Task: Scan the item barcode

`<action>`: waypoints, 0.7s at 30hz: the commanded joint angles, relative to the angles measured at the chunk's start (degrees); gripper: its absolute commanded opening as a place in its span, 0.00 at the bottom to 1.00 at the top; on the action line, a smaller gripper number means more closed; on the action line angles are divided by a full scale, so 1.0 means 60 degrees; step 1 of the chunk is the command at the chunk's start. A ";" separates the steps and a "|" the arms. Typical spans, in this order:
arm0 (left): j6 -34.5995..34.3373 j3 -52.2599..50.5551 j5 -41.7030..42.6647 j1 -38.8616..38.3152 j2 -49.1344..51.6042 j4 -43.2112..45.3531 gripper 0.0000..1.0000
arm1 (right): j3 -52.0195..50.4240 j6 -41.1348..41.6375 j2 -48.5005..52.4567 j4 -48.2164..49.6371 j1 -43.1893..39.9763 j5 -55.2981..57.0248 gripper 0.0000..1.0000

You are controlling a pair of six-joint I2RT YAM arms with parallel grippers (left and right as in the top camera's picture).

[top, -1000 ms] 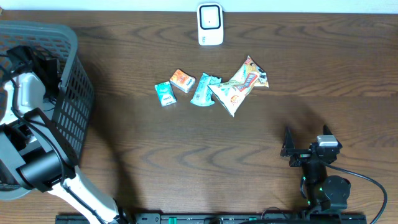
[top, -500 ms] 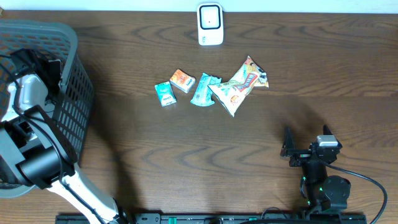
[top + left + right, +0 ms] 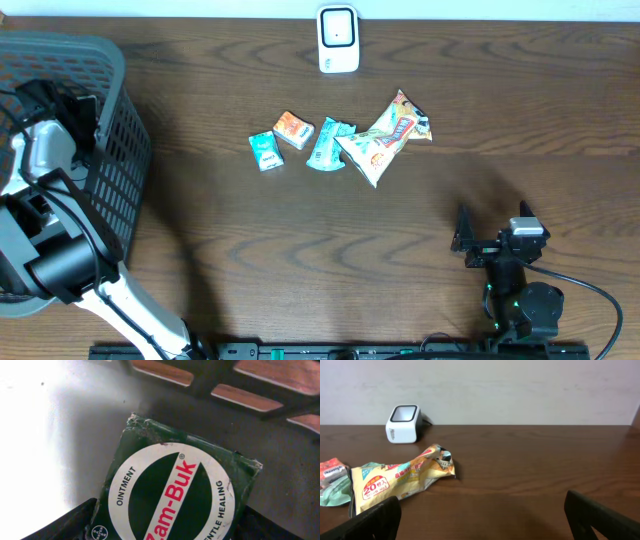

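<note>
while in basket [image 3: 128, 130], zam-buk ointment box [image 3: 172, 492]

A dark green Zam-Buk box [image 3: 175, 495], printed with a white ring and red lettering, is laid flat on the floor of the grey basket [image 3: 125, 140] at left. A white scanner [image 3: 338, 40] is stood upright at the far edge of the table [image 3: 300, 250].

Groceries lie scattered on a dark wood-grain table [image 3: 250, 250], ahead and to the left of the right gripper [image 3: 490, 228]. A yellow snack bag [image 3: 383, 140] lies nearest the gripper, touching a teal pouch [image 3: 327, 144] on its far-left side. Further left sit an orange carton [image 3: 293, 129] and a teal carton [image 3: 265, 152], just beside each other. A white scanner [image 3: 338, 39] stands beyond the cluster by the table's far edge. A grey basket [image 3: 110, 120] sits well apart, far to the gripper's left.
</note>
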 commanded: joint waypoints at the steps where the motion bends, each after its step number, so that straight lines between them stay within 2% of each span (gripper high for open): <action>1: -0.0583 -0.0051 -0.0109 0.0200 0.0368 -0.0029 0.78 | -0.0018 -0.0109 -0.0051 -0.0022 0.0011 -0.0004 0.99; 6: -0.0838 -0.0051 -0.0109 0.0517 -0.0025 -0.0280 0.77 | -0.0018 -0.0109 -0.0051 -0.0022 0.0011 -0.0004 0.99; 9: -0.0838 -0.0051 -0.0109 0.0645 -0.0350 -0.0382 0.68 | -0.0018 -0.0109 -0.0051 -0.0022 0.0011 -0.0004 0.99; 21: -0.0976 -0.0055 -0.0113 0.0739 -0.1147 -0.1042 0.68 | -0.0018 -0.0109 -0.0051 -0.0022 0.0011 -0.0004 0.99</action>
